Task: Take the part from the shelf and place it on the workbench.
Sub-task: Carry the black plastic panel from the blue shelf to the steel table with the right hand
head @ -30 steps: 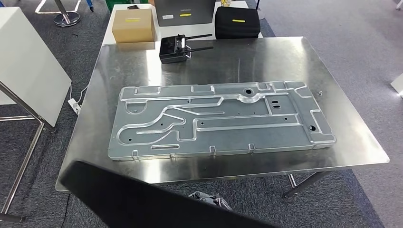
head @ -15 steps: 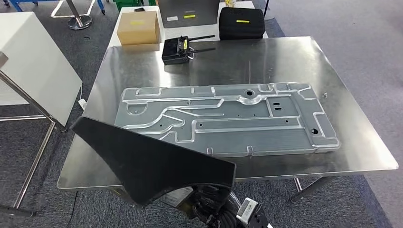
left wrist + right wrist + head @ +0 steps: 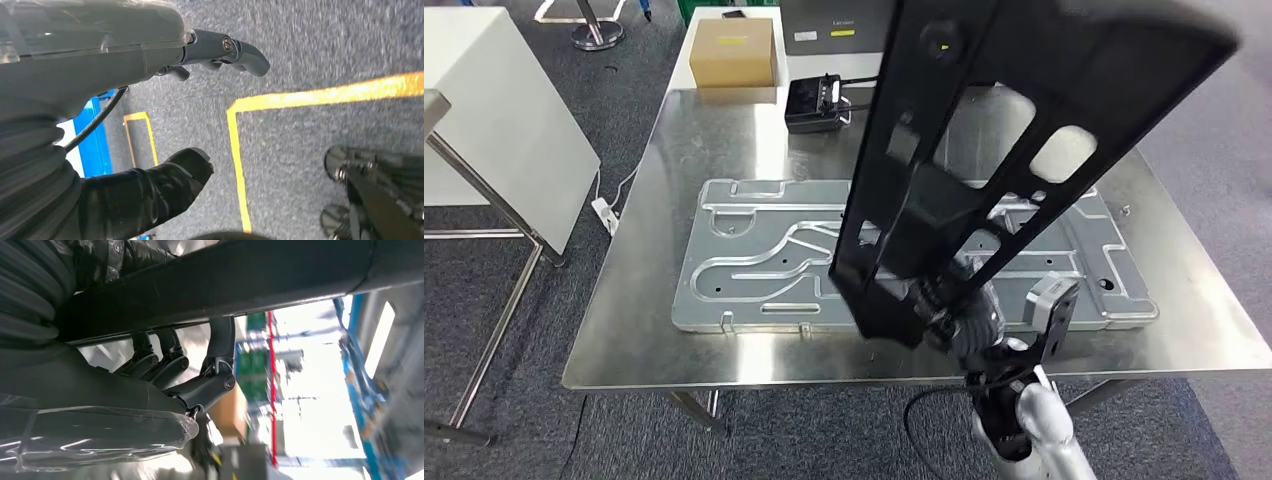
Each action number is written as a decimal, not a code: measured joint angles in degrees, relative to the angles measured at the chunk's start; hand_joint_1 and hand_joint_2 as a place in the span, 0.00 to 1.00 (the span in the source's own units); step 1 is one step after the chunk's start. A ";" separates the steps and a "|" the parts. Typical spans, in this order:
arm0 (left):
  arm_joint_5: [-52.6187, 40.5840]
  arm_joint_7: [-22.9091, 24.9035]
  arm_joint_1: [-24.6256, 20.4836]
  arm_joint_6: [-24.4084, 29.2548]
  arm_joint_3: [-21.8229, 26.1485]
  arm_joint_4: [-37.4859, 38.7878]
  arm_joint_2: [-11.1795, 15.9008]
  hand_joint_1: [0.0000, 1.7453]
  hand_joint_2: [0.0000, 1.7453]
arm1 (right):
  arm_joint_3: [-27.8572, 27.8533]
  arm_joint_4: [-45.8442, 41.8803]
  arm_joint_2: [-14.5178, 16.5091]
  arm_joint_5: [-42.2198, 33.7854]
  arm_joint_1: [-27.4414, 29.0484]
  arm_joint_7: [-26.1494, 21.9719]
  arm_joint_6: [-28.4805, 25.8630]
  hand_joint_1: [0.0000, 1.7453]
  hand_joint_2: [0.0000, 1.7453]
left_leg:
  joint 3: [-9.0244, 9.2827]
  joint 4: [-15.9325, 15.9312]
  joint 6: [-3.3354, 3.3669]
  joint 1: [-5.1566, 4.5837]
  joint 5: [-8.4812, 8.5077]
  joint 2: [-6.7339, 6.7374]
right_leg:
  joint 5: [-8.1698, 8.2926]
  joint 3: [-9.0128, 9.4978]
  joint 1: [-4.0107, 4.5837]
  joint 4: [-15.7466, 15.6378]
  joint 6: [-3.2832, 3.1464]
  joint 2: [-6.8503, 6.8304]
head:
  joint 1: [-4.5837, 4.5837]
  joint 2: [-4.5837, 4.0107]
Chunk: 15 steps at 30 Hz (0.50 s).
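One black part (image 3: 984, 140), long axis upright, gripped by right hand (image 3: 954, 310) fingers (image 3: 210, 382); left hand (image 3: 150, 150) fingers apart.

The part (image 3: 984, 130) is matt black, with cut-outs through which the bright steel bench (image 3: 624, 340) shows. The bench is plain silver, mirror-like. On it the plate (image 3: 754, 260) is pale grey metal, marked with raised winding tracks. The box (image 3: 734, 52) is tan cardboard with a yellow label. The controller (image 3: 816, 102) is black. The carpet (image 3: 534, 420) is dark grey and speckled; in the left wrist view it carries yellow lines (image 3: 235, 150). The right hand (image 3: 954, 310) is dark grey, and the left hand (image 3: 165, 125) likewise. The panel (image 3: 494, 140) is white.
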 joint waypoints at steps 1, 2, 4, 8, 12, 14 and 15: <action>-0.04 -0.02 -0.01 -0.01 -0.07 -0.01 0.02 0.00 1.00 | -1.13 0.22 0.00 0.07 -0.89 0.23 -0.60 1.00 1.00 | -0.07 0.00 0.17 -0.03 0.01 -0.03 | -1.76 -1.87 -0.03 3.83 0.15 0.08 | 0.01 0.00; -0.07 -0.04 -0.01 -0.02 -0.13 -0.01 0.03 0.00 1.00 | -2.00 0.47 0.00 0.51 -1.60 0.41 -1.26 1.00 1.00 | -0.10 0.02 0.23 -0.06 0.01 -0.08 | -2.91 -3.59 -0.07 7.20 0.26 0.14 | 0.00 0.00; -0.11 -0.07 0.02 -0.04 -0.21 -0.01 0.04 0.00 1.00 | -3.00 0.93 0.01 2.04 -2.59 0.71 -2.61 1.00 1.00 | -0.05 0.06 0.24 -0.09 -0.02 -0.22 | -2.11 -4.70 -0.09 8.79 0.27 0.19 | 0.01 0.00; -0.18 -0.15 -0.03 -0.09 -0.58 0.01 0.00 0.00 1.00 | -3.45 1.35 0.08 4.17 -3.89 0.80 -4.04 1.00 1.00 | 0.14 0.19 -0.23 -0.19 -0.23 -0.54 | 4.57 1.07 0.12 -4.32 -0.51 0.46 | 0.01 0.00; -0.34 -0.25 -0.02 -0.10 -0.98 0.01 -0.03 0.00 1.00 | -3.48 1.60 0.38 11.78 -4.63 0.35 -8.83 1.00 1.00 | -0.17 0.03 -1.42 -0.27 -0.12 -0.67 | 5.03 1.84 0.40 -6.91 -1.37 0.59 | -0.02 0.00; -0.61 -0.31 -0.01 -0.08 -1.07 0.01 -0.03 0.00 1.00 | -3.24 1.71 0.84 20.03 -5.13 0.37 -14.08 1.00 1.00 | -0.79 1.69 -1.97 -0.28 -1.43 -0.57 | 5.30 2.15 0.07 -7.45 -2.06 0.44 | -0.04 0.00; -0.77 -0.33 -0.02 -0.07 -1.10 0.01 -0.03 0.00 1.00 | -2.93 1.77 1.16 24.73 -5.38 0.49 -17.08 1.00 1.00 | -1.78 4.01 -2.19 -0.22 -2.83 -0.49 | 5.38 2.31 -0.04 -7.64 -2.32 0.35 | -0.05 0.00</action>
